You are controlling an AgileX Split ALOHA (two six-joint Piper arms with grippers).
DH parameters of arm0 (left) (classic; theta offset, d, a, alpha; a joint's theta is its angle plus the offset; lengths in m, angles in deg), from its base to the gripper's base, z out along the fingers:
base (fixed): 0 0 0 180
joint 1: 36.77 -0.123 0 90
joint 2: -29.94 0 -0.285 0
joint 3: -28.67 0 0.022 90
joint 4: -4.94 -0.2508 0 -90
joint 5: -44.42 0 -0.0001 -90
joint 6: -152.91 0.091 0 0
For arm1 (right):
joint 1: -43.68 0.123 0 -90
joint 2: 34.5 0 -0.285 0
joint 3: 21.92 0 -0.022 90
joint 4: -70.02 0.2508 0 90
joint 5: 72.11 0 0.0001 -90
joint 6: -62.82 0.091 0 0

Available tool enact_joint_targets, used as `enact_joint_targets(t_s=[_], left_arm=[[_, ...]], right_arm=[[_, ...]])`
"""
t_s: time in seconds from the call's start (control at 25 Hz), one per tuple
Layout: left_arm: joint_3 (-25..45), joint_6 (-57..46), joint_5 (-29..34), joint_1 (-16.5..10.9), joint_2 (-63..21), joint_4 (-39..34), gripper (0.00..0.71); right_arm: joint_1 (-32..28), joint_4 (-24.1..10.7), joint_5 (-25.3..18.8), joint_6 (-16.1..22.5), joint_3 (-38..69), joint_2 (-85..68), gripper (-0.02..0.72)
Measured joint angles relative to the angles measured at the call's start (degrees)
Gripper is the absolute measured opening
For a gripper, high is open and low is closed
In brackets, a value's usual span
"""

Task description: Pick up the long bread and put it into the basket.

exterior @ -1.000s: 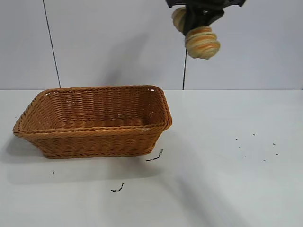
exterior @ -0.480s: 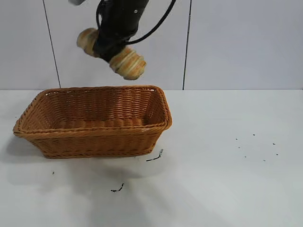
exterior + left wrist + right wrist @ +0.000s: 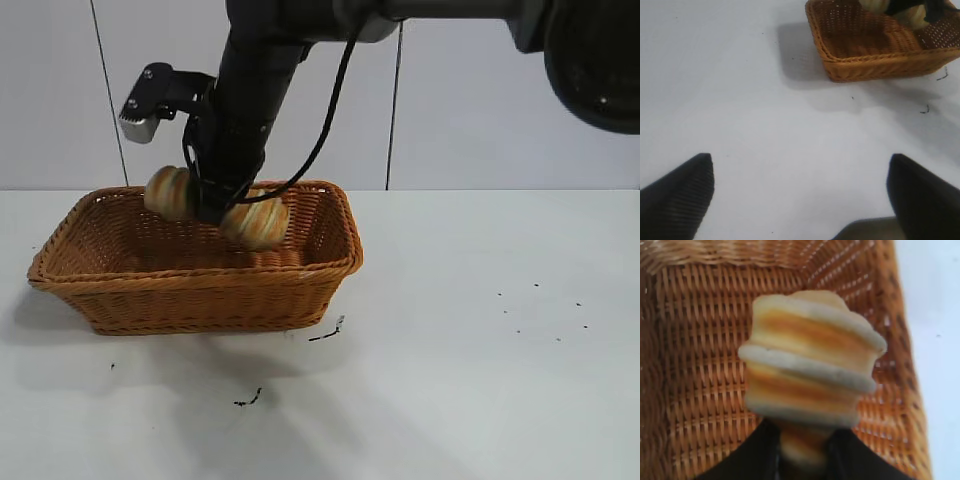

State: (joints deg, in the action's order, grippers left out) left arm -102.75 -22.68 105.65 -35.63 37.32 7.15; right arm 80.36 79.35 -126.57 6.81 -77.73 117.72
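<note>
Long bread (image 3: 216,208) pinched at middle by my right gripper (image 3: 213,205), at about basket's rim level, not touching floor. Letting go now, bread could bounce or roll. Left gripper (image 3: 800,192) wide open, empty, far off.

Long bread (image 3: 255,222): pale tan-yellow, orange-brown crosswise stripes, ridged bands cream at crests. Basket (image 3: 200,300): orange-brown wicker, tight horizontal weave, braided rim slightly lighter, open lattice pattern on end wall. Right gripper (image 3: 212,205): black, arm black too, grey block at wrist. Left gripper (image 3: 800,192): black fingers (image 3: 677,192), fine ribbed texture. Table (image 3: 480,380): white, few small dark specks and squiggles. Back wall: light grey panels, thin dark seams.
</note>
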Motion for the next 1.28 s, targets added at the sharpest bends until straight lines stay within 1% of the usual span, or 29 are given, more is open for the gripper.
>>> enact_joint_targets(t_s=[0.08,0.16,0.2,0.28,0.44,0.52,0.64,0.72,0.84,0.88,0.92,1.0,1.12,1.2,1.28], left_arm=[[0.00,0.00,0.00,0.00,0.00,0.00,0.692],[0.00,0.00,0.00,0.00,0.00,0.00,0.692],[0.00,0.00,0.00,0.00,0.00,0.00,0.692],[0.00,0.00,0.00,0.00,0.00,0.00,0.692],[0.00,0.00,0.00,0.00,0.00,0.00,0.692],[0.00,0.00,0.00,0.00,0.00,0.00,0.692],[0.00,0.00,0.00,0.00,0.00,0.00,0.692],[0.00,0.00,0.00,0.00,0.00,0.00,0.692],[0.00,0.00,0.00,0.00,0.00,0.00,0.692],[0.00,0.00,0.00,0.00,0.00,0.00,0.692],[0.00,0.00,0.00,0.00,0.00,0.00,0.692],[0.00,0.00,0.00,0.00,0.00,0.00,0.692],[0.00,0.00,0.00,0.00,0.00,0.00,0.692],[0.00,0.00,0.00,0.00,0.00,0.00,0.692],[0.00,0.00,0.00,0.00,0.00,0.00,0.692]], right_arm=[[0.00,0.00,0.00,0.00,0.00,0.00,0.444],[0.00,0.00,0.00,0.30,0.00,0.00,0.592],[0.00,0.00,0.00,0.69,0.00,0.00,0.634],[0.00,0.12,0.05,1.20,0.00,0.00,0.671],[0.00,0.43,-0.08,1.84,0.00,-0.31,0.689],[0.00,1.35,-0.38,4.02,0.00,-1.33,0.689],[0.00,2.43,0.14,11.65,0.00,-4.00,0.689],[0.00,2.51,0.53,18.98,0.00,-6.37,0.689],[0.00,1.81,0.61,31.10,-0.07,-9.64,0.689],[0.00,1.61,0.44,34.51,-0.07,-10.64,0.689],[-0.16,1.62,0.12,36.97,-0.12,-11.33,0.689],[-0.78,1.62,-0.32,39.23,-0.14,-12.39,0.689],[-2.93,1.00,-1.10,40.66,-0.14,-12.62,0.689],[-5.12,-0.52,-2.16,41.78,-0.14,-12.62,0.689],[-7.97,-2.96,-2.23,42.77,-0.14,-12.62,0.689]])
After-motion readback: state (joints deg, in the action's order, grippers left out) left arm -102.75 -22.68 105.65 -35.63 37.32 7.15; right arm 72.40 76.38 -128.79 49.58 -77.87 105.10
